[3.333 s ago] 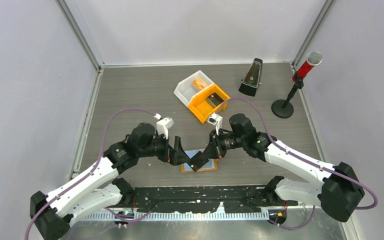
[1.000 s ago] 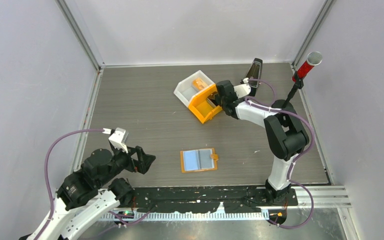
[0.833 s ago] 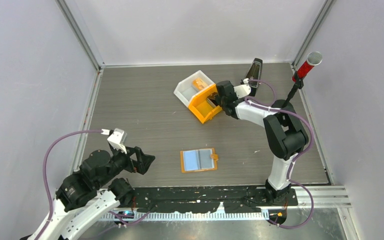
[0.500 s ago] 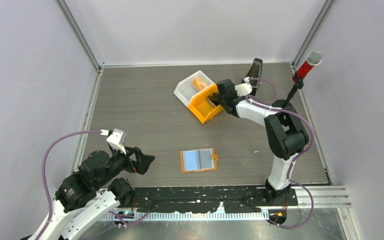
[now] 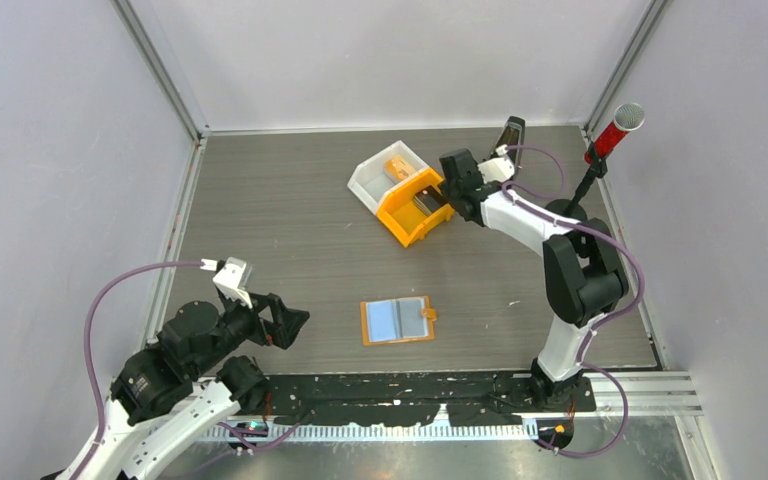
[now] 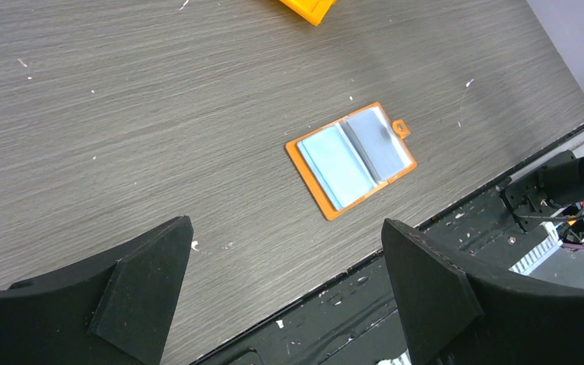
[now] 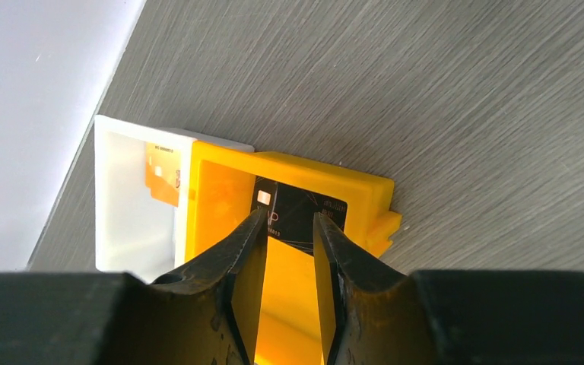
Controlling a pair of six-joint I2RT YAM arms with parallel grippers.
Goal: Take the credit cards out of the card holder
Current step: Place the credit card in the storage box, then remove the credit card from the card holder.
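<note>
The right arm has swung away from the card holder (image 5: 397,320) to the back of the desk (image 5: 260,210). The right fingers (image 7: 247,251) now hover at the orange bin (image 5: 407,215), a touch further off it than half a second ago. The left arm has pulled back to the near left corner, and its left fingers (image 6: 144,281) are spread wide with nothing between them.

The right fingers stand slightly parted and pinch nothing. The black card (image 7: 296,217) sits just beyond their tips, leaning against the bin's far wall. An orange card (image 7: 163,175) lies in the white bin (image 7: 122,198) beside it. The holder lies open and flat near the front edge of the desk, well apart from both arms.

The risks, as I read them: the fingertips are very near that leaning card and the bin rim. A careless retreat could snag the card back out or shove the bin. The right arm's cable also loops close to the metronome (image 5: 510,135) and could knock it.

The overhead view gives the layout, with both bins, the holder and the microphone (image 5: 615,128), but the bin's contents are tiny. The right wrist view shows the black card's chip and how it leans. The left wrist view shows the holder's pale blue sleeves and small tab clearly. I cannot tell whether any card is left inside.
</note>
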